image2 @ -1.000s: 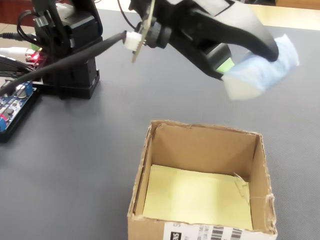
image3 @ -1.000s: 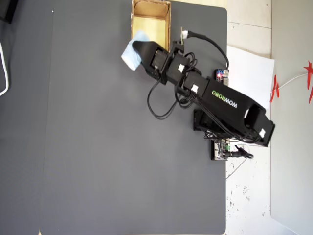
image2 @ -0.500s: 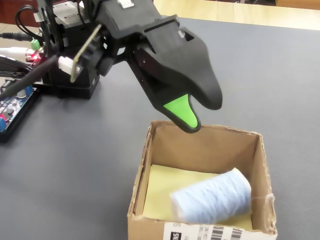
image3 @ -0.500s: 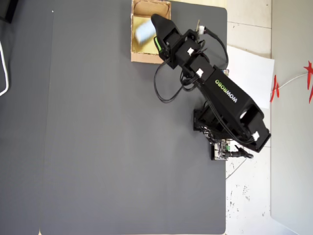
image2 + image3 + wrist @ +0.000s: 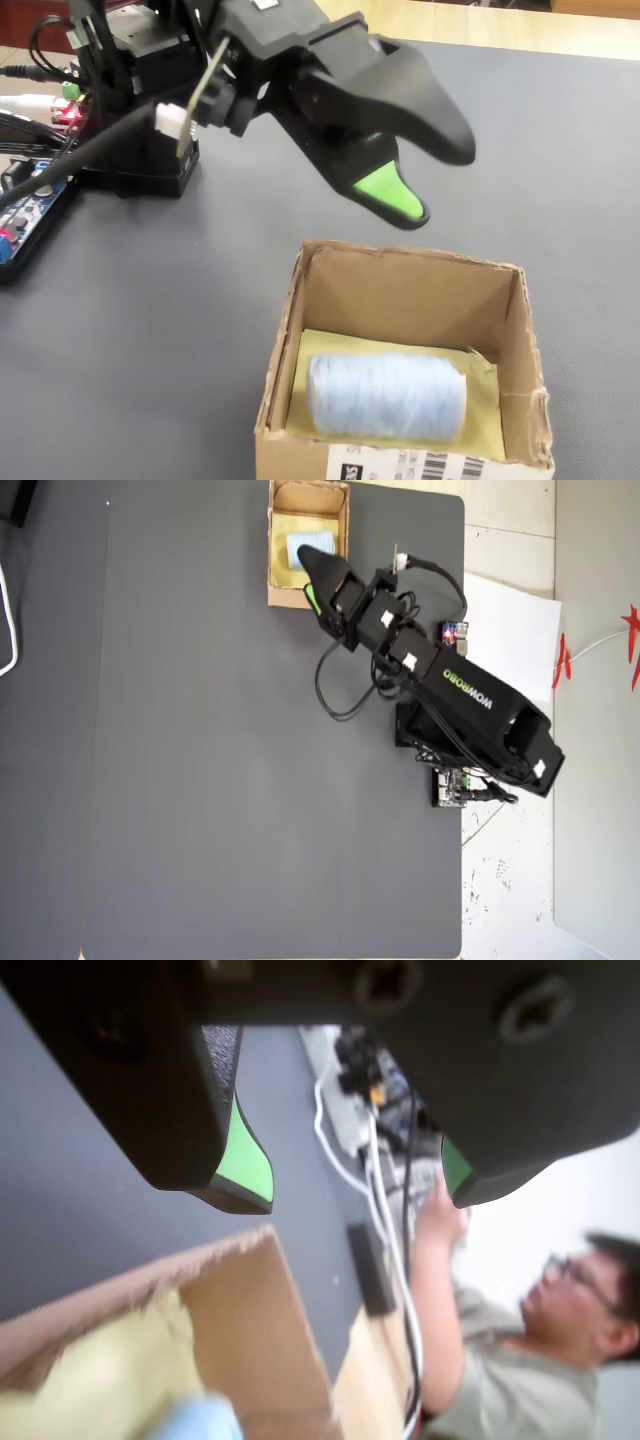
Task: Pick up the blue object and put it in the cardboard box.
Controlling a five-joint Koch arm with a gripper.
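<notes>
A: Looking into the small brown cardboard box with low walls, what lies inside?

B: The small pale blue-and-white cylindrical roll with a ribbed, thread-like surface. It lies on its side on the box's pale yellow inner floor, near the front wall in the fixed view, and nothing is gripping it.

A: Where does the box stand?

B: At the top edge of the dark grey table mat in the overhead view, towards the top right corner. The roll shows there as a pale patch partly covered by the arm.

A: And the black gripper with green pads?

B: Its jaws are spread apart and empty. In the fixed view it hangs above the box's far wall, clear of the cardboard. In the wrist view the two green-padded fingertips stand wide apart over the box wall, with the blurred blue roll at the bottom edge.

A: Any writing?

B: A white label with a barcode sits on the box's front wall; its print is too small to read. The black arm carries white and green lettering that reads "WOWROBO".

A: Anything else?

B: A person in glasses at the right of the wrist view, blurred, beside white and black cables.
</notes>
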